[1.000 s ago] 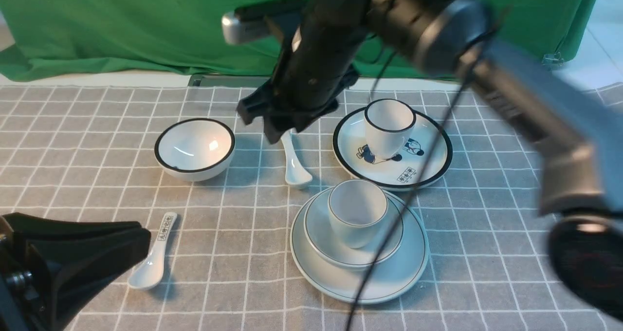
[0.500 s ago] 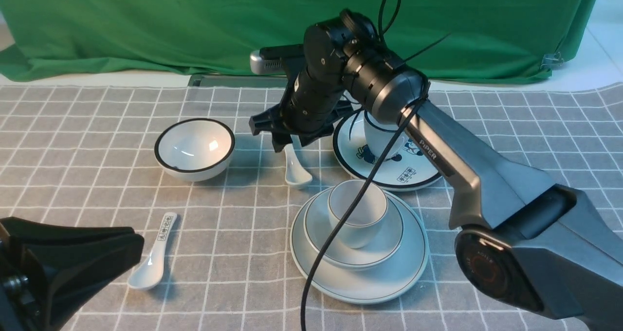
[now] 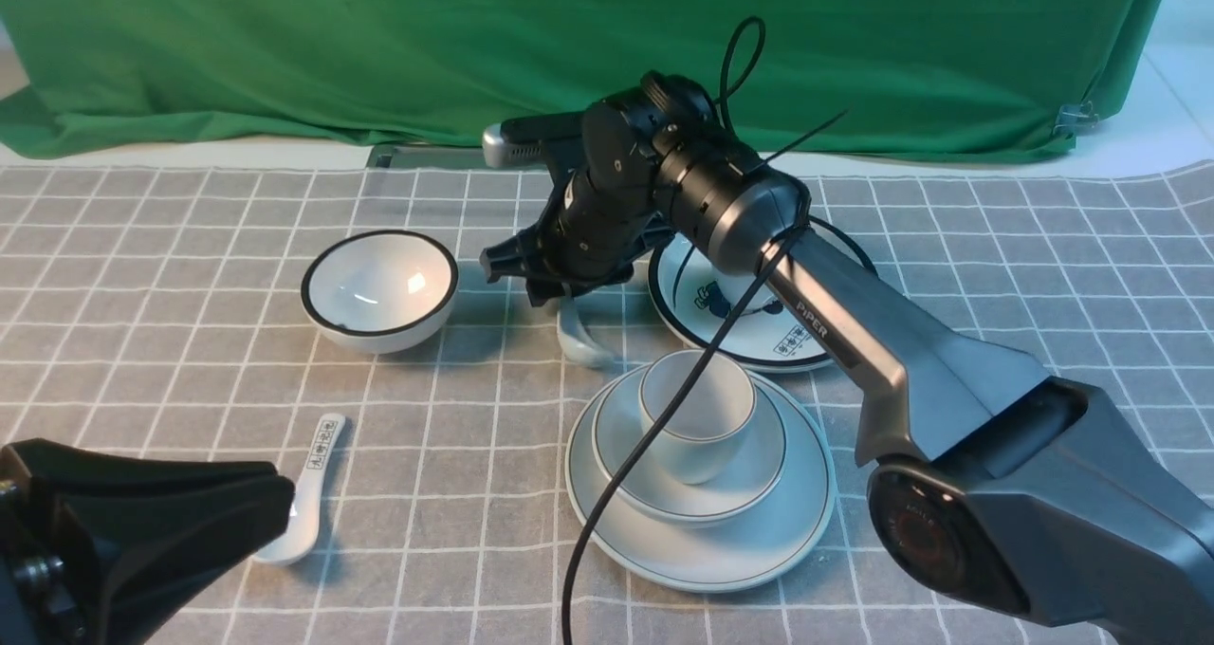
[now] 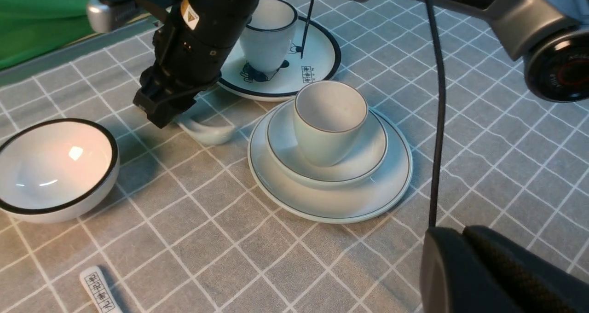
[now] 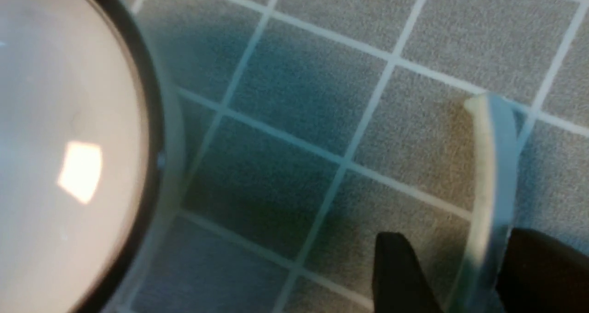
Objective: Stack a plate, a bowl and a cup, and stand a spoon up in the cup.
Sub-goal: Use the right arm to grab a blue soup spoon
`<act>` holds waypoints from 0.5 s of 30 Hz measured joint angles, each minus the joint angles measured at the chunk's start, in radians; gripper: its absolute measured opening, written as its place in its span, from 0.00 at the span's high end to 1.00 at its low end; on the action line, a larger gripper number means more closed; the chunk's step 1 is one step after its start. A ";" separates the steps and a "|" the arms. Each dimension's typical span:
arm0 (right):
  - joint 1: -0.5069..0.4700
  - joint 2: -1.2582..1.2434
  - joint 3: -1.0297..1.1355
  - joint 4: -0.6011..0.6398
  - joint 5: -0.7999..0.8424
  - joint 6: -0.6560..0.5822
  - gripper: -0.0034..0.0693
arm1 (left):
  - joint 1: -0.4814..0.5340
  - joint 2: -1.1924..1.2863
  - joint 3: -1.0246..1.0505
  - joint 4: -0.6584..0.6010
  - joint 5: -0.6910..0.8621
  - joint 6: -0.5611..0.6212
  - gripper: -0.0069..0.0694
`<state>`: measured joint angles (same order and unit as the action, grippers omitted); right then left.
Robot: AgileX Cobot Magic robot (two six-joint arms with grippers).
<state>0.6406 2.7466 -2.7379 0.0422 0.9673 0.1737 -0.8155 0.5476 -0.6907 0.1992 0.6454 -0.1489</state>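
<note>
The plain white plate (image 3: 787,541) lies at the centre front with the thin-rimmed bowl (image 3: 759,465) on it and the thin-rimmed cup (image 3: 697,427) upright in the bowl. The stack also shows in the left wrist view, where the cup (image 4: 329,124) is empty. The plain white spoon (image 3: 583,341) lies on the cloth behind and left of the stack. My right gripper (image 3: 555,294) is down over its handle. In the right wrist view the handle (image 5: 490,165) runs between the open fingers of my right gripper (image 5: 469,281), with a gap on one side. My left gripper (image 4: 462,232) is shut and empty at the front left.
A black-rimmed bowl (image 3: 379,289) sits left of the right gripper. A cartoon plate (image 3: 787,341) holding a black-rimmed cup (image 4: 267,32) sits behind the stack, partly hidden by the right arm. A spoon with a marked handle (image 3: 308,493) lies at the front left. Green cloth hangs behind.
My right arm has swung down and lowered its gripper onto the plain spoon's handle. The left gripper and the stack have stayed in place.
</note>
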 joint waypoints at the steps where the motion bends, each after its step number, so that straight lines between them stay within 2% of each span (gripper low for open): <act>1: 0.000 0.007 0.000 -0.012 0.007 0.000 0.48 | 0.000 0.000 0.000 -0.004 0.000 0.007 0.89; 15: 0.000 0.013 -0.003 -0.035 -0.010 -0.033 0.63 | 0.000 0.000 0.000 -0.027 0.019 0.034 0.89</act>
<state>0.6406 2.7595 -2.7414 0.0075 0.9570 0.1407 -0.8155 0.5476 -0.6907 0.1726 0.6647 -0.1144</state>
